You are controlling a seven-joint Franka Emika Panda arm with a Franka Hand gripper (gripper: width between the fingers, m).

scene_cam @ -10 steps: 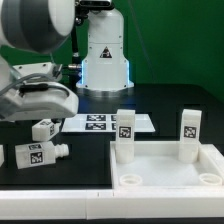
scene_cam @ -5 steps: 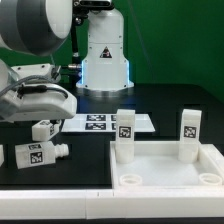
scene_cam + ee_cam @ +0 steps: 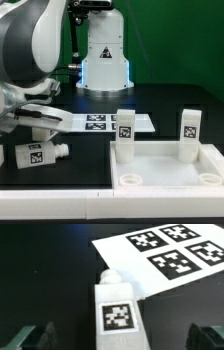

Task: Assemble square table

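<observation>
Square table in loose parts on a black worktop [image 3: 90, 168]: the white slab [image 3: 170, 168] lies well apart from the claw [image 3: 120, 336], toward the exterior view's right. Two legs stand upright in the slab's far corners, one [image 3: 125, 133] nearer the claw and one [image 3: 189, 132] farther from it, each showing a black-and-white tag. A third leg [image 3: 36, 155] lies on its side on the worktop, near the claw and on the camera's side of it in the exterior view. A fourth leg [image 3: 116, 308] lies flat directly under the claw, tag upward, between the two fingers [image 3: 36, 336]. The claw is open wide: its fingers stand well to either side of this leg, and neither touches it. The leg's rounded end points away from the claw and reaches the edge of the marker board [image 3: 170, 252]; whether they touch cannot be told. In the exterior view the arm partly hides this leg, and the marker board lies beyond the claw.
</observation>
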